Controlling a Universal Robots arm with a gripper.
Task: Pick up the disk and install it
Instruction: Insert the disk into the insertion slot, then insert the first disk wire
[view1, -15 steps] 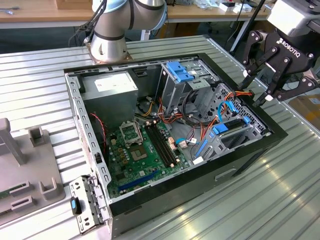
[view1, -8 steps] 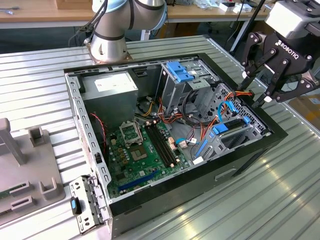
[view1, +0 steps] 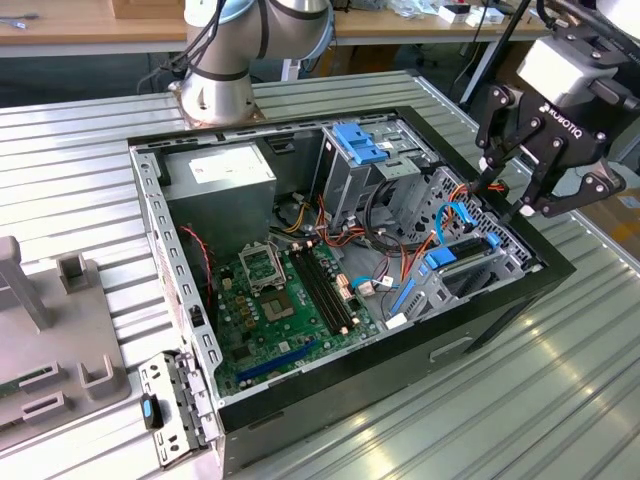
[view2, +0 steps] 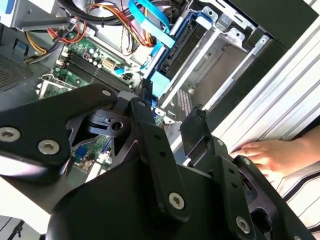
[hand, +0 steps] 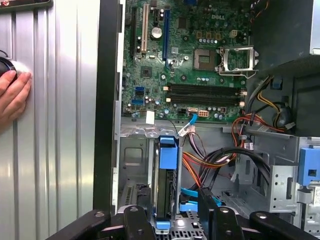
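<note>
Open air surrounds the gripper (view1: 507, 197). Just below it, orange cables (hand: 200, 165) crowd the space beside the disk (hand: 165, 192). A person's hand (hand: 12, 95) lies beyond the case wall (hand: 107, 100).

The disk (hand: 167, 187) stands on edge just beside the green board (hand: 185, 60). The gripper (hand: 170, 204) is partly open, with the disk in its gap. A hand (hand: 12, 94) rests on the ribbed table (hand: 60, 130), well apart from the board.
</note>
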